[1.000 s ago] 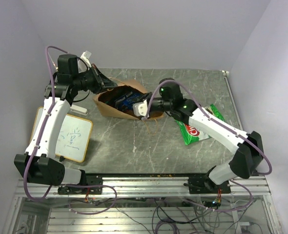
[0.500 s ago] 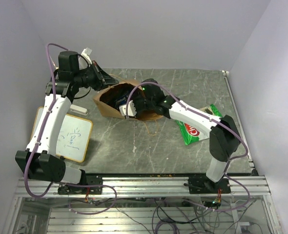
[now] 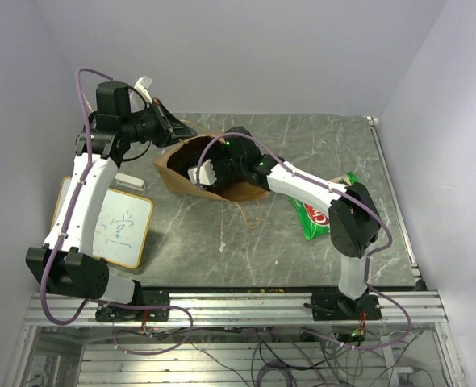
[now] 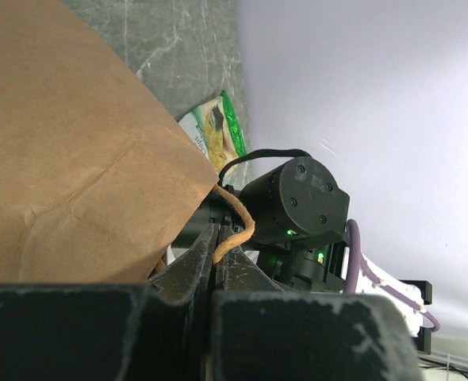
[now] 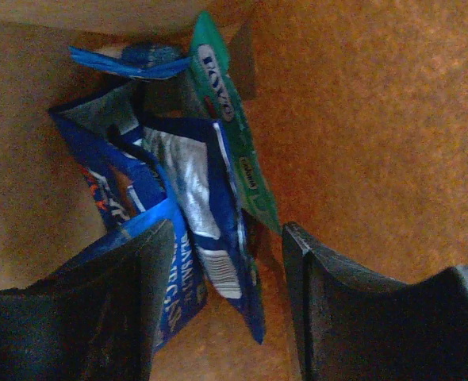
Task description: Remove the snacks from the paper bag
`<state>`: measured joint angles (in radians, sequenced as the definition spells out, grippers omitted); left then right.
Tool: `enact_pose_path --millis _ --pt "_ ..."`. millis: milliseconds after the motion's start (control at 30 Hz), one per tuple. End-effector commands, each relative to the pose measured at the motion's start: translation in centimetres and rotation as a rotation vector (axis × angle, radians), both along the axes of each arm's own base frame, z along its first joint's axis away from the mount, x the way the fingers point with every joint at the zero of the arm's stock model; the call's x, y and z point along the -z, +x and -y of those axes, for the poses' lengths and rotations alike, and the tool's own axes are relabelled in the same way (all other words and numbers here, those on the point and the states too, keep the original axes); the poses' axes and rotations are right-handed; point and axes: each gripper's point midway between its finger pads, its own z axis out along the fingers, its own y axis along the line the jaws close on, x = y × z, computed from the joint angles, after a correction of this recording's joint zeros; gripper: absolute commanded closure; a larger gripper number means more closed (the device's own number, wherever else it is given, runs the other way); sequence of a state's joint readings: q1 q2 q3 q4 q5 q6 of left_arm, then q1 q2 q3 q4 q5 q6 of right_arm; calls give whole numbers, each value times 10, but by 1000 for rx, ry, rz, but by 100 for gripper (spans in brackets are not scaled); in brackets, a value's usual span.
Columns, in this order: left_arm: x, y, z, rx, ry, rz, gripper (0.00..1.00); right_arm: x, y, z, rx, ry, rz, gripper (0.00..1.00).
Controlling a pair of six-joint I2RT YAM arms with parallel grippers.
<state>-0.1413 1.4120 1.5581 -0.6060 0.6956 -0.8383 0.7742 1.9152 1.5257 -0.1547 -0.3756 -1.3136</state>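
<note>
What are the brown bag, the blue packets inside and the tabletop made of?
The paper bag: matte brown kraft paper, creased. The blue packets: glossy plastic film, probably, crinkled with silvery sheen. The tabletop: looks like veined grey-green stone, or laminate imitating it.

Mouth of the paper bag (image 3: 177, 176), which stands upright: the left pincer (image 4: 216, 242), clamped on the string handle (image 4: 235, 226), holds one lip up. The right pincer (image 5: 228, 238), fingers apart, occupies the opening. Blue packets (image 5: 188, 186) and a green packet (image 5: 228, 119) block its left side; bare paper lies free at its right.

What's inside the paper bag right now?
In the paper bag: blue packets and a green packet, just ahead of the right end effector. Anything beneath them is covered.
</note>
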Motion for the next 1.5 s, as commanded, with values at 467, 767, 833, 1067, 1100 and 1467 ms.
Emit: enact_pose_path --millis 467,767,833,1067,1100,1467 --pt "-9 -4 4 53 12 36 93 33 30 -18 40 -52 -20 79" --pt "-5 -3 1 38 27 32 93 -24 14 -10 42 92 -25 100" --pt "-4 -3 1 33 28 31 93 -37 7 -7 42 125 -35 100" --pt "-6 0 -1 20 25 38 93 -69 -18 6 43 213 -89 100" --pt "-8 1 -2 17 23 40 93 -73 -21 8 46 221 -96 100" --pt "-13 10 -12 -24 28 43 93 -132 -53 32 56 317 -139 100"
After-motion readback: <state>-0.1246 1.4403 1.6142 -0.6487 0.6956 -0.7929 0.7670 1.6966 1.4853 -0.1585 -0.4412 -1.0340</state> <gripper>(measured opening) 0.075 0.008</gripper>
